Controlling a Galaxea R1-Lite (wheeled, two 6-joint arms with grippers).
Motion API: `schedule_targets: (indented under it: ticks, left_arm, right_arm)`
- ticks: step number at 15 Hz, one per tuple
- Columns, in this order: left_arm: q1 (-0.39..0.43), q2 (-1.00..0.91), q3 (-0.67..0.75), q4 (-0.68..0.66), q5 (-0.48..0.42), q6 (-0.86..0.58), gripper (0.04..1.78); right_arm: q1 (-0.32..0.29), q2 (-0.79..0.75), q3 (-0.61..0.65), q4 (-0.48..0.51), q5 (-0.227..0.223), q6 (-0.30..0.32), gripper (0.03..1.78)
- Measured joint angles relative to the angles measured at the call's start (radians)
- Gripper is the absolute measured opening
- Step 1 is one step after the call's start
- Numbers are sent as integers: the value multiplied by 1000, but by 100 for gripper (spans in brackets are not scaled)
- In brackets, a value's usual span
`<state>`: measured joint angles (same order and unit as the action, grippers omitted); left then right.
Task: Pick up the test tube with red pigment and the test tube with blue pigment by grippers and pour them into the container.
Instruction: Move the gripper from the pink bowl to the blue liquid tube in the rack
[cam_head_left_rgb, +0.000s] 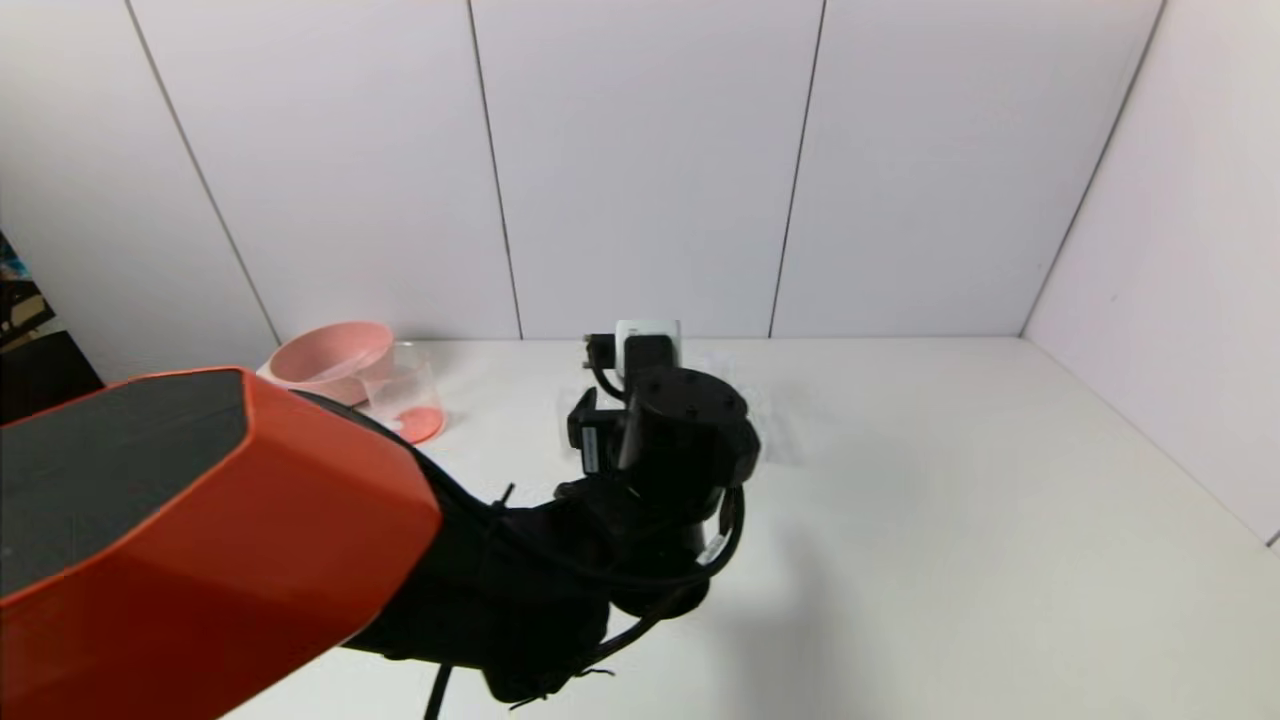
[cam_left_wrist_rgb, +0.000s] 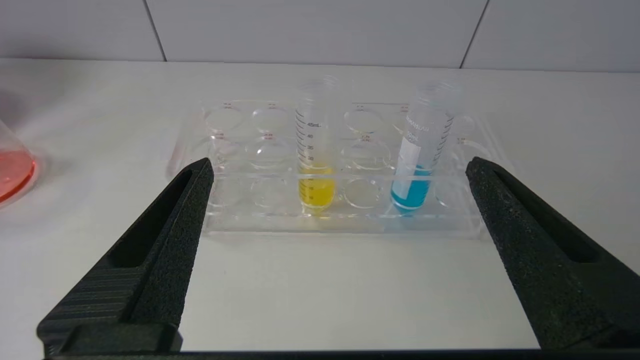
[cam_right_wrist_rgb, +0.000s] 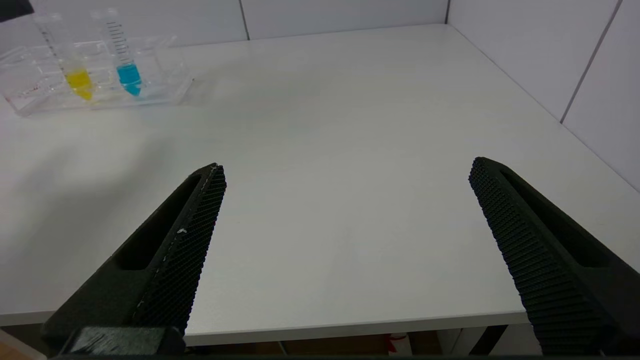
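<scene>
The test tube with blue pigment (cam_left_wrist_rgb: 419, 150) stands upright in a clear tube rack (cam_left_wrist_rgb: 250, 220), also in the right wrist view (cam_right_wrist_rgb: 127, 75). My left gripper (cam_left_wrist_rgb: 340, 172) is open and empty, well above the table just short of the rack, its fingers wider than the rack's middle. In the head view its wrist (cam_head_left_rgb: 685, 425) hides the fingers and the rack. The container (cam_head_left_rgb: 405, 395), a clear beaker, holds red-orange liquid in its bottom and stands left of the rack (cam_left_wrist_rgb: 12, 172). The red tube is out of view. My right gripper (cam_right_wrist_rgb: 347, 167) is open and empty above the table's front edge.
A tube with yellow liquid (cam_left_wrist_rgb: 315, 175) stands in the rack, two holes left of the blue one (cam_right_wrist_rgb: 80, 82). A pink bowl (cam_head_left_rgb: 330, 355) sits behind the beaker by the back wall. White walls close the table's back and right side.
</scene>
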<state>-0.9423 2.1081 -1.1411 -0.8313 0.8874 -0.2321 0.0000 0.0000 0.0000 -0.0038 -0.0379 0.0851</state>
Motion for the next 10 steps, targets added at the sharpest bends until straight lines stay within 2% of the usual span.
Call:
schedule_targets:
  ticks: [3,10]
  left_arm:
    - [-35,119,-152,12,67,-4,176]
    - [-57,260,-291,23,74,15,176]
  right_arm:
    - [0,0,0,0,0,0,177]
    - [0,0,0,0,0,0,177]
